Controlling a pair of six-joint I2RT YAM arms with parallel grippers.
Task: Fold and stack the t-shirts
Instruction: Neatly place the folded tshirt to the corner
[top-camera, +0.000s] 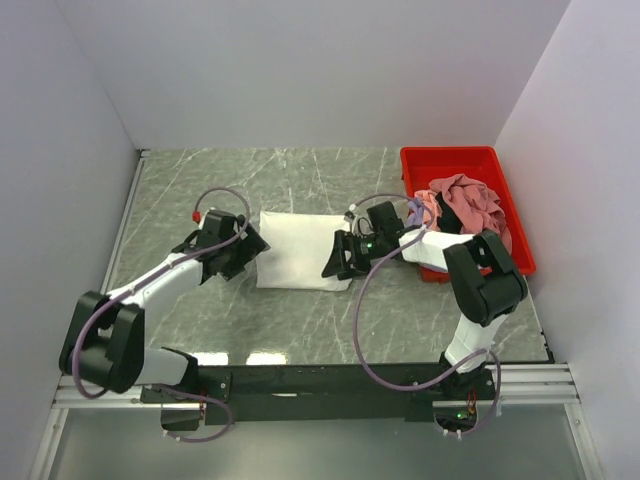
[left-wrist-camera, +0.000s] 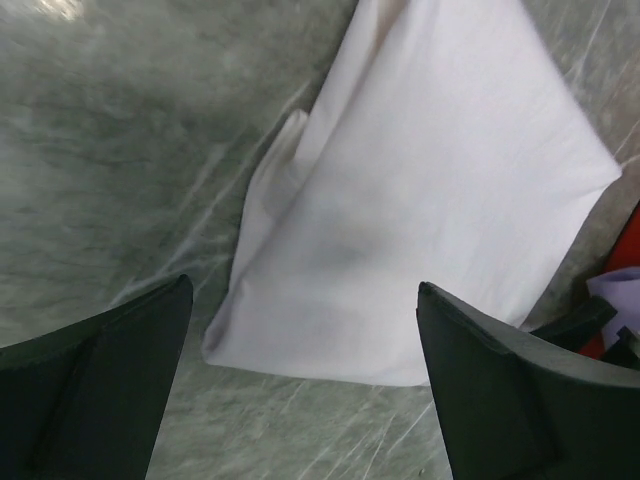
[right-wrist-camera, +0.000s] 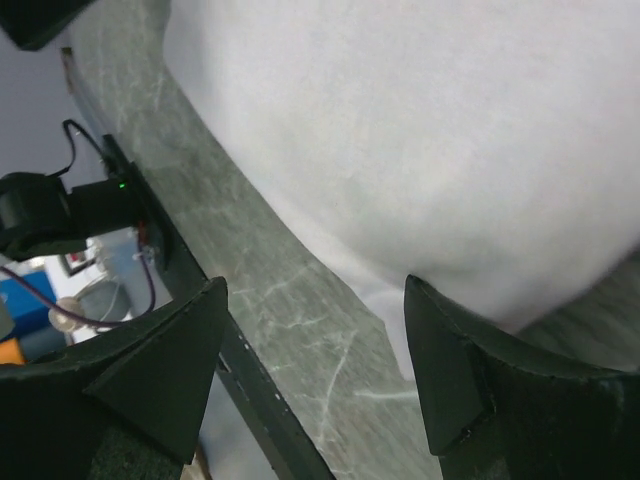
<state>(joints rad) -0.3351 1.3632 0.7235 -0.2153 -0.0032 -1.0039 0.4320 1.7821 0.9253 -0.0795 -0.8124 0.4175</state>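
1. A white t-shirt (top-camera: 300, 250) lies folded into a flat rectangle near the middle of the grey marbled tabletop (top-camera: 200, 180), between the two arms
2. The left gripper (top-camera: 255, 248) sits at the left edge of this shirt, and the right gripper (top-camera: 335, 262) sits at its near right corner
3. In the left wrist view the left gripper (left-wrist-camera: 305, 290) has its two dark fingers (left-wrist-camera: 100, 390) spread wide with nothing held; the white t-shirt (left-wrist-camera: 430, 180) spreads out ahead of them, and its near folded corner shows in the gap between the fingers
4. Along the shirt's left side in that view, one folded layer sticks out a little past the layer above it
5. In the right wrist view the right gripper (right-wrist-camera: 315, 285) is also spread wide and holds nothing; the white t-shirt (right-wrist-camera: 420, 130) fills the upper part of that view, and its edge runs across just ahead of the fingertips
6. Whether either gripper touches the cloth cannot be told
7. A red bin (top-camera: 450, 153) stands at the far right of the tabletop, apart from the folded shirt
8. A crumpled pink t-shirt (top-camera: 468, 200) is heaped in it, with a bit of lavender cloth (top-camera: 413, 212) at the bin's left wall, just behind the right arm
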